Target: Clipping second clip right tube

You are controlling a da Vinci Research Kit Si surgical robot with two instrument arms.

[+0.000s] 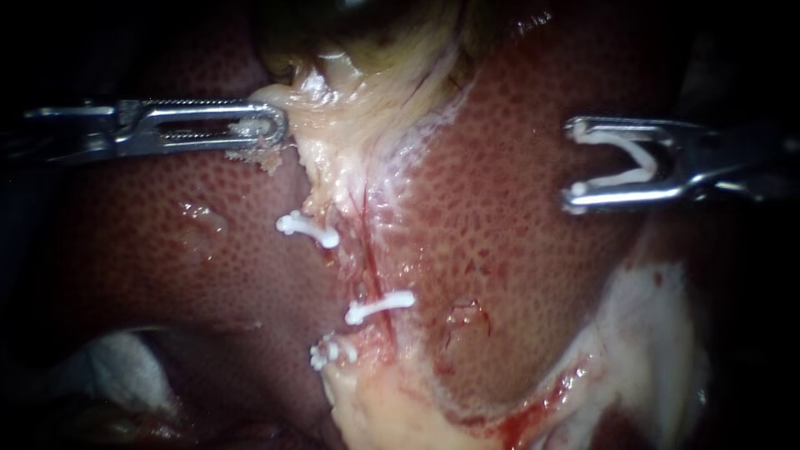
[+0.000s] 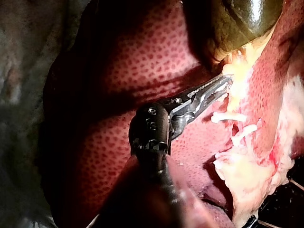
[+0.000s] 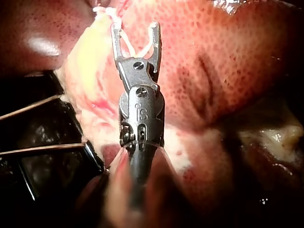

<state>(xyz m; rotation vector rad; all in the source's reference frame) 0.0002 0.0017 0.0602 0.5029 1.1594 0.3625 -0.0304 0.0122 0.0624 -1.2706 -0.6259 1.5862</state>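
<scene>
Right instrument: the right instrument [image 1: 575, 160] enters from the right edge, upper half of the frame, above the liver and well apart from the clipped strip of tissue.
Its jaws: spread wide, with a loaded clip [image 1: 623, 178] seated between them. The white clip is open in a V and touches both jaws.
Left instrument: the left instrument [image 1: 275, 129] enters from the left edge, upper left of the frame, lying level.
Its jaws: pressed together, pinching the edge of the pale tissue [image 1: 350, 108] below the gallbladder.
Lower clip: the lower clip [image 1: 332, 352] sits low and centre, at the top of a pale yellow lump.
Middle clip: the middle clip [image 1: 379, 307], just above and right of it, lies across a thin red strand.
Right tube: the right tube [image 1: 367, 250] is that red strand, running down the centre from the pale tissue to the middle clip. It carries this one clip and is far from the loaded clip.
Upper clip: the upper clip [image 1: 308, 229] lies left of the strand, centre frame, on pale tissue.
Liver: the liver [image 1: 517, 250], dark red and speckled, fills both sides.
Gallbladder: the gallbladder [image 2: 247, 19], olive green, lies farthest, just ahead of the left instrument's jaws.
</scene>
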